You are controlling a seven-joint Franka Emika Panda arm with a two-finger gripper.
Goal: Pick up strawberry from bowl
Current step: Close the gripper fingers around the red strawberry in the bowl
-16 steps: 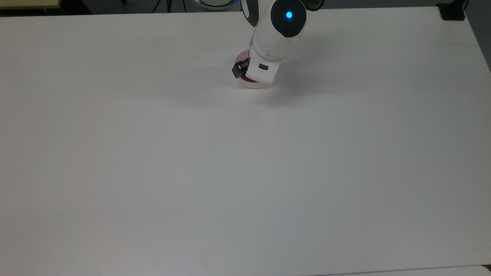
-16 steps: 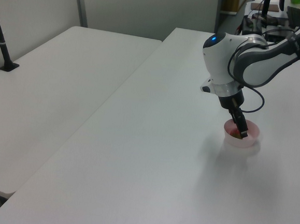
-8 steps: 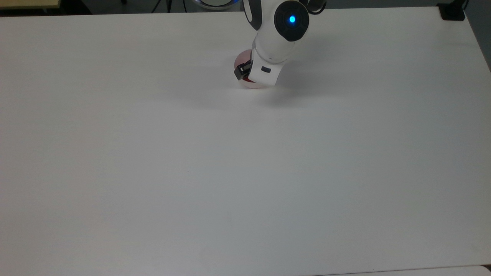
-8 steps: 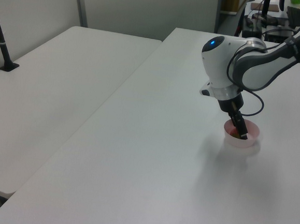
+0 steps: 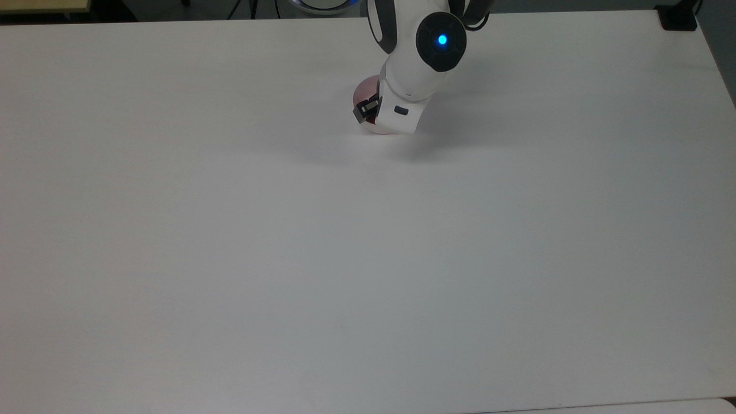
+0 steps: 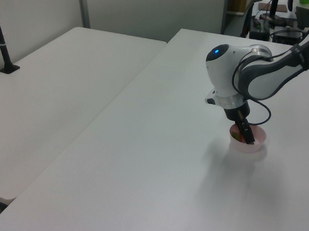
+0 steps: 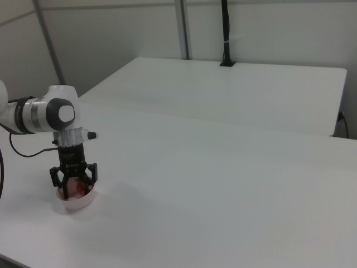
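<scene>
At the lower left of the right view, the pincer (image 7: 73,184) hangs with its fingers spread inside the pink bowl (image 7: 75,201), straddling the red strawberry (image 7: 78,188). Closing off-centre could squeeze the glossy berry out sideways. A finger catching the thin rim could drag or tip the light bowl across the white counter (image 7: 223,184).

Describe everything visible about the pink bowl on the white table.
The small round pale pink plastic bowl sits upright on the white table, near the right view's lower left. Its sides are plain and smooth, with a thin rim. Something red, the glossy strawberry, lies inside it. The robot's black claw reaches down into the bowl from above, its fingers spread to either side of the red fruit. In the top view the arm's white wrist covers most of the bowl; whether the claw touches the rim cannot be told.
</scene>
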